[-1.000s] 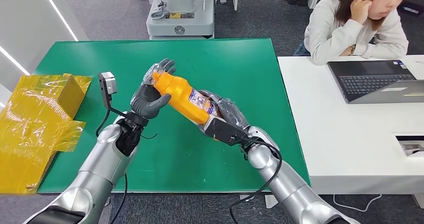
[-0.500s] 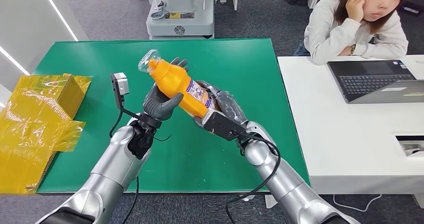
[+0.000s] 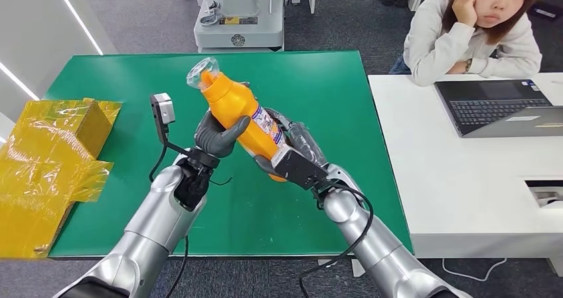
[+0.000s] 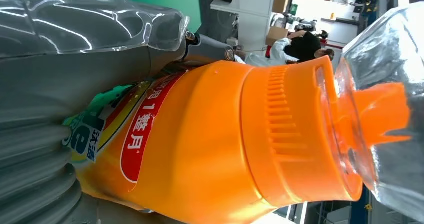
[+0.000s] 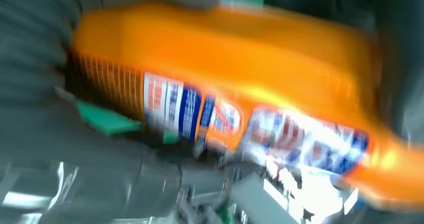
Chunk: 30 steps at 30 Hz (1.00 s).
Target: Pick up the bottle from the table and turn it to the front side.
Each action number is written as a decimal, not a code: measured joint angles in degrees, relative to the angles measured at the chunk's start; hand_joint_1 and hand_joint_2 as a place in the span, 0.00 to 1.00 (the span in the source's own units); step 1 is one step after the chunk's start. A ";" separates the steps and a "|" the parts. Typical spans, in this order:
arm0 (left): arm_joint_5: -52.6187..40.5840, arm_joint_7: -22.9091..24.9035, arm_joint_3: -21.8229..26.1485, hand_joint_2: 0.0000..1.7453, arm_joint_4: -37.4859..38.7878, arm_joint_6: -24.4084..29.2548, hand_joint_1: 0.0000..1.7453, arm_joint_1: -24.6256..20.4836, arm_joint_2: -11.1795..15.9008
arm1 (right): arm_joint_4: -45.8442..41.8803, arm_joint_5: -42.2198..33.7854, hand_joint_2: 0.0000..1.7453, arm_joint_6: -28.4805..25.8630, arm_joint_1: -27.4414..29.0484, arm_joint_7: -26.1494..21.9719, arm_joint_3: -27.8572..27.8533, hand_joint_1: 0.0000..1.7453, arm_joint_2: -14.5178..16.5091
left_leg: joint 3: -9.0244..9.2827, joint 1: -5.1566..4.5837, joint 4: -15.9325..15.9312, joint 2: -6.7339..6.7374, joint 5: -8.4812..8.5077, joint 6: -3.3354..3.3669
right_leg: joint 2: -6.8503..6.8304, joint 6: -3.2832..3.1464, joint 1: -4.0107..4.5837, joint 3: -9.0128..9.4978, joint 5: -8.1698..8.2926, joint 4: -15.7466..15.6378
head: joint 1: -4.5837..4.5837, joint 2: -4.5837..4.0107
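Since a moment ago the orange bottle (image 3: 242,115) has tipped more upright, its clear-capped top now raised toward the upper middle of the head view, while both hands keep their grip. From above, the left hand (image 3: 216,137) wraps its dark fingers round the bottle's middle just under the shoulder, and the right hand (image 3: 292,153) clasps the lower, labelled end, so the bottle hangs tilted in the air above the green table (image 3: 319,85), touching nothing else. Up close, the left wrist view gives what the head view cannot: the ribbed orange collar, the clear cap over an orange spout, and a red label panel with white characters on the bottle (image 4: 210,149), pressed against the grey ribbed cover of the left hand (image 4: 35,169). The right wrist view is blurred; it shows the bottle (image 5: 235,69) with a blue, white and red label and the grey right hand (image 5: 60,129) closed against its base. At the left edge of the head view lies crinkled yellow packaging (image 3: 46,158); a grey machine base (image 3: 239,19) stands beyond the table. To the right, a person (image 3: 471,32) sits at a white desk (image 3: 465,178) behind an open laptop (image 3: 498,105).
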 joint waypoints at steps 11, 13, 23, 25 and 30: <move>-14.00 -7.61 -0.11 1.00 -0.31 11.23 1.00 -0.26 2.90 | -3.48 -1.45 1.00 -0.80 6.32 -0.89 -1.80 0.00 -2.04 | 0.00 0.00 0.00 0.00 0.00 0.00 | 0.01 0.00 0.00 -0.01 0.00 0.00 | 0.00 0.01; -18.81 -9.22 -0.11 1.00 -0.29 14.75 1.00 -0.71 3.96 | -4.73 -1.51 1.00 -0.86 7.74 -0.91 -2.08 0.00 -2.71 | 0.00 0.00 -0.01 0.00 0.00 0.00 | 0.00 0.00 0.00 -0.02 0.00 0.00 | 0.00 0.01; -52.43 -13.03 -2.49 1.00 0.63 36.92 1.00 -5.30 10.07 | -11.22 -1.90 1.00 -1.46 13.02 -0.89 -3.52 0.00 -6.04 | 0.00 0.00 -0.01 0.02 0.00 0.00 | 0.02 0.00 0.00 -0.02 0.00 0.00 | 0.00 0.00; -58.88 -11.66 -3.86 1.00 1.24 41.27 1.00 -6.55 11.24 | -12.04 -1.93 1.00 -1.76 13.74 -0.85 -3.75 0.00 -6.45 | -0.01 0.00 -0.01 0.03 0.00 0.00 | 0.03 0.00 0.00 -0.02 0.00 0.00 | 0.00 0.00; -80.25 -4.90 -8.06 1.00 4.15 52.24 1.00 -10.95 15.06 | -13.14 -2.15 1.00 -3.00 14.96 -0.86 -4.28 0.00 -7.05 | 0.00 0.00 -0.01 0.08 0.00 0.00 | 0.10 -0.01 0.00 -0.03 0.00 0.01 | 0.00 0.00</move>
